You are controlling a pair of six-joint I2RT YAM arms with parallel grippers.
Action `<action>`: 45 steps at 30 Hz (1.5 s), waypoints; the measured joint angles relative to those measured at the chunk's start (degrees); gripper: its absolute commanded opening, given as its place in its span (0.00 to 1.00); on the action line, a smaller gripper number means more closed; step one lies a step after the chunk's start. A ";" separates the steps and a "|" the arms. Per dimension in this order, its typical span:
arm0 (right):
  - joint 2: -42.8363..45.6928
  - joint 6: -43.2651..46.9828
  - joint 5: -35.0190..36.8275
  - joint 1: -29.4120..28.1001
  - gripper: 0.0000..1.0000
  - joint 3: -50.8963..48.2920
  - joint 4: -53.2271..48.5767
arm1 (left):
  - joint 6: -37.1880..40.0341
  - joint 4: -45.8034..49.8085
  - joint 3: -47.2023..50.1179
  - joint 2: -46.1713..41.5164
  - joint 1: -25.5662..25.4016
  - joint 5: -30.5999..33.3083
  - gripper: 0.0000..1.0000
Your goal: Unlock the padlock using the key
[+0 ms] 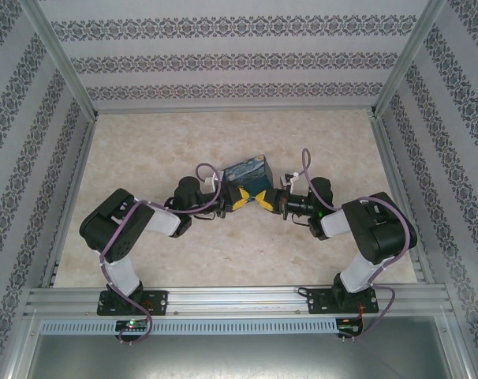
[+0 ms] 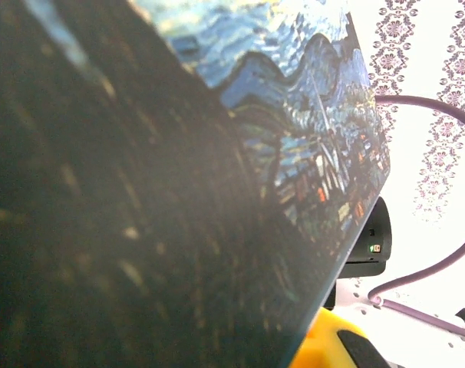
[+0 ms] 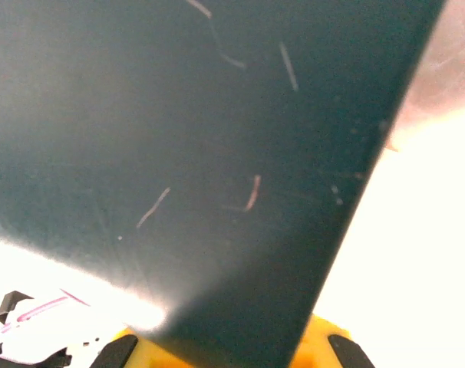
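The padlock and the key are hidden. The dark box with the blue-yellow swirly painted lid [image 1: 247, 174] stands mid-table, and both grippers meet at its near side. My left gripper [image 1: 240, 199] presses close to the box; one yellow finger [image 2: 324, 346] peeks out beneath the box's dark side [image 2: 140, 230], and its jaw state is unclear. My right gripper [image 1: 263, 200] faces a plain dark teal face of the box [image 3: 202, 153]. Its yellow fingers [image 3: 331, 346] are nearly closed, with the box's edge running down across the gap.
The marble-patterned table [image 1: 184, 142] is walled by patterned panels and metal posts [image 1: 61, 59]. A purple cable [image 2: 440, 268] loops from the right arm's wrist behind the box. A metal rail [image 1: 239, 300] runs along the near edge.
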State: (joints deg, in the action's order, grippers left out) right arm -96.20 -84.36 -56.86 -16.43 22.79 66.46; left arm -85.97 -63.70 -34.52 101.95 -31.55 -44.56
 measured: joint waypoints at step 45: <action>-7.10 -3.67 -5.51 3.21 0.00 3.04 8.79 | -2.51 -2.21 -2.47 2.49 0.24 0.07 0.00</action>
State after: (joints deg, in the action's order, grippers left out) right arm -103.31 -88.03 -62.37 -13.21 25.82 75.24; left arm -88.49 -65.91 -36.99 104.44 -31.31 -44.49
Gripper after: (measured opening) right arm 0.058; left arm 0.087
